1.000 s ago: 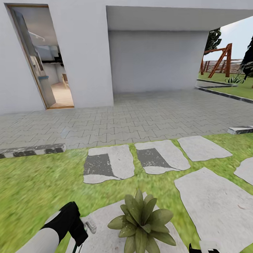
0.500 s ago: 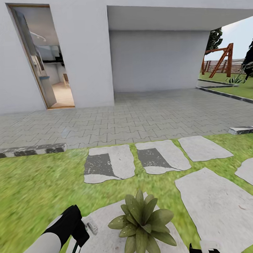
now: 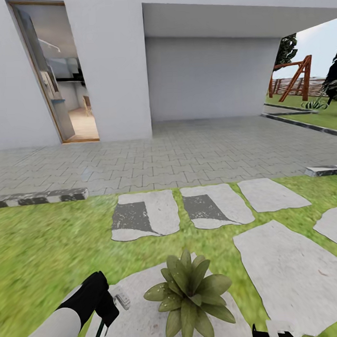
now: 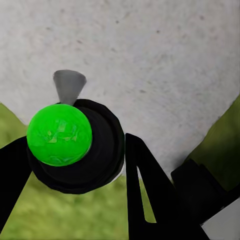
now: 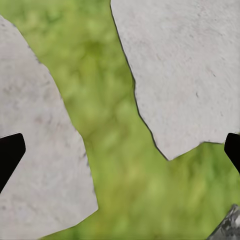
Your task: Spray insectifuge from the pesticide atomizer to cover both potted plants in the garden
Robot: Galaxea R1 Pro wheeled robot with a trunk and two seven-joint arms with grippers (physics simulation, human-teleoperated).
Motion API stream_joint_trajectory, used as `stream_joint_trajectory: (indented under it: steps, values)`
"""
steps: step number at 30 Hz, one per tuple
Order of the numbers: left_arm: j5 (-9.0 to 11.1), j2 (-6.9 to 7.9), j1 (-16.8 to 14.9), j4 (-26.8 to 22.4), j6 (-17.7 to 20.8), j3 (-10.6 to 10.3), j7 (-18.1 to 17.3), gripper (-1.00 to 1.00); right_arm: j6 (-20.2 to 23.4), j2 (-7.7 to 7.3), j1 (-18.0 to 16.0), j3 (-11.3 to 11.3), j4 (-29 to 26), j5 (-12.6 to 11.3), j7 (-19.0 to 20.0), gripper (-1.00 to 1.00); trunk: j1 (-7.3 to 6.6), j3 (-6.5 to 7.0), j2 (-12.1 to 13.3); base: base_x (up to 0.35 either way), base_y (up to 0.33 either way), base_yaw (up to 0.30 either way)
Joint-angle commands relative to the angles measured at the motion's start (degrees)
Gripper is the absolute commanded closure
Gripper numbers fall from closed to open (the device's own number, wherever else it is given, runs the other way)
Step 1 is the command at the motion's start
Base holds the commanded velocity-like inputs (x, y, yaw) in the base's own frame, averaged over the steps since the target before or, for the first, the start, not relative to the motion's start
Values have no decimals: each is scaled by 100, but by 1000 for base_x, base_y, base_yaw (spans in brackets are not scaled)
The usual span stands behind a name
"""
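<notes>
The whole head view has slid slightly since a second ago, so the camera has shifted, not the garden [image 3: 40, 241]; lawn and stepping stones [image 3: 288, 271] keep their layout. One potted plant [image 3: 188, 299] sits on the near stone, just beside the left gripper [image 4: 75, 165], whose fingers pinch the pesticide atomizer [image 4: 60, 135] (green cap, grey nozzle). The right gripper [image 5: 120, 150] hangs spread wide over grass. Spraying looks ready to begin.

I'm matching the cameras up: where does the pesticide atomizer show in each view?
Head view: pesticide atomizer at lower left, beside the potted plant.
Left wrist view: centre-left, green-topped, held in the left gripper.
Right wrist view: looks down on lawn between grey stones.
Shared landmark: the pale stepping stone under the atomizer, likely the same one in the left wrist view.
</notes>
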Motion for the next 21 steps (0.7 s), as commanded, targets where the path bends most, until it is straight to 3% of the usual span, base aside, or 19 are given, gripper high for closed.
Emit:
stream_joint_trajectory:
  steps: [1, 4, 14, 17, 21]
  values:
    - [-22, -4, -3, -10, 29, -11, -39, 100, -17, 0, -6, -46, 6, 61, -17, -100, 21, -33, -44, 0, 0, 0]
    - [-28, -21, -10, -9, 31, -16, -40, 100, -17, -4, -4, -47, 11, 61, -17, -100, 87, -99, -164, 0, 0, 0]
    - [-50, 6, 22, 77, 32, -22, -92, 100, -17, -10, -4, -41, 31, 70, -17, -100, 87, -102, -164, 0, 0, 0]
    - [-110, -33, -31, 24, 162, -18, -405, 100, -17, -14, -4, -44, 31, 70, -17, -100, 87, -102, -164, 0, 0, 0]
    - [-528, -17, -332, -9, 420, -17, -1132, 100, -17, -14, -6, -46, 31, 70, -17, -100, 87, -102, -164, 0, 0, 0]
